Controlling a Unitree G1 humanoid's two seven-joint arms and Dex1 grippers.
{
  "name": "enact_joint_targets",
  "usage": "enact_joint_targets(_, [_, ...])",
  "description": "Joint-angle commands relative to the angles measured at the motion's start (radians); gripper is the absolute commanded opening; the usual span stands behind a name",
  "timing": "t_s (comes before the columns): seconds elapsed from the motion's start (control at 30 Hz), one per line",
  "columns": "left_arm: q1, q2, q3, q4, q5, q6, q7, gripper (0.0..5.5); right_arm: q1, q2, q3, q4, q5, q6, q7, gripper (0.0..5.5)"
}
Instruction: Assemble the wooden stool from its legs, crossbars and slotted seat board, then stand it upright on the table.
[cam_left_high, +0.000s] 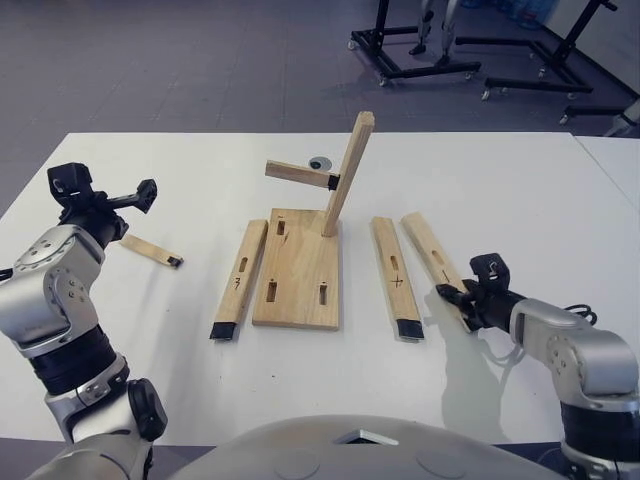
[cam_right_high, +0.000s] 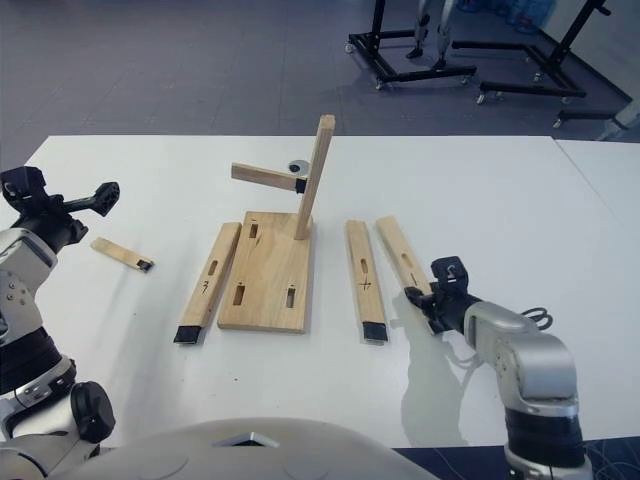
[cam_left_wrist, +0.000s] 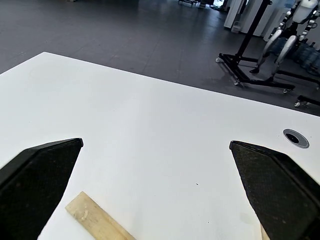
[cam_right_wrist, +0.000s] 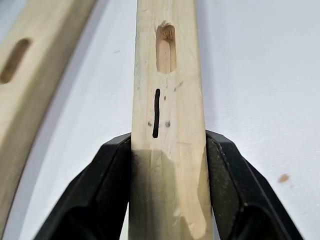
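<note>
The slotted seat board (cam_left_high: 297, 270) lies flat mid-table. One leg (cam_left_high: 349, 172) stands tilted in its far right slot, and a crossbar (cam_left_high: 298, 174) sticks out of that leg to the left. Two legs lie flat, one left of the board (cam_left_high: 240, 277) and one right of it (cam_left_high: 394, 277). A further leg (cam_right_wrist: 167, 90) lies farther right, and my right gripper (cam_right_wrist: 168, 145) is shut on its near end, low at the table (cam_left_high: 462, 298). A short crossbar (cam_left_high: 150, 249) lies at the left. My left gripper (cam_left_high: 108, 192) hovers open above it, its fingers (cam_left_wrist: 35, 185) wide apart.
A round grommet hole (cam_left_high: 320, 161) sits in the table behind the upright leg. Black wheeled stands (cam_left_high: 440, 50) are on the floor beyond the far edge. A second white table (cam_left_high: 620, 150) adjoins on the right. Bare tabletop lies in front of the board.
</note>
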Motion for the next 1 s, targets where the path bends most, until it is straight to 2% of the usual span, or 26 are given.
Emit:
enact_joint_targets(0.03, [-0.075,0.064,0.033,0.041,-0.12,0.011,-0.099,5.4,-0.281,-0.116,-0.118,0.211,0.021,-0.057,0.041,2.0])
enact_joint_targets(0.13, [-0.183,0.109,0.107,0.09,-0.322,0.017,-0.248,5.4,-0.609,-0.201,-0.143,0.396,0.074,-0.055,0.109,2.0])
enact_joint_targets(0.27, [-0.38,0.15,0.14,0.23,-0.578,0.019,-0.433,5.4,-1.015,-0.241,-0.094,0.583,0.196,0.003,0.301,2.0])
enact_joint_targets(0.43, [-0.677,0.031,0.032,0.389,-0.767,0.006,-0.466,5.4,-1.308,-0.148,-0.012,0.702,0.338,-0.003,0.574,2.0])
enact_joint_targets(0.5, [-0.755,-0.03,-0.004,0.436,-0.807,-0.006,-0.433,5.4,-1.35,-0.092,0.012,0.705,0.391,0.017,0.64,2.0])
enact_joint_targets(0.67, [-0.8,-0.116,-0.064,0.48,-0.849,-0.039,-0.382,5.4,-1.34,0.025,0.046,0.652,0.489,0.067,0.689,2.0])
enact_joint_targets(0.87, [-0.832,-0.146,-0.067,0.511,-0.91,-0.054,-0.291,5.4,-1.279,0.088,0.094,0.606,0.485,0.039,0.681,2.0])
enact_joint_targets(1.0, [-0.845,-0.152,-0.058,0.487,-1.003,-0.031,-0.224,5.4,-1.267,0.112,0.08,0.604,0.484,0.027,0.632,2.0])
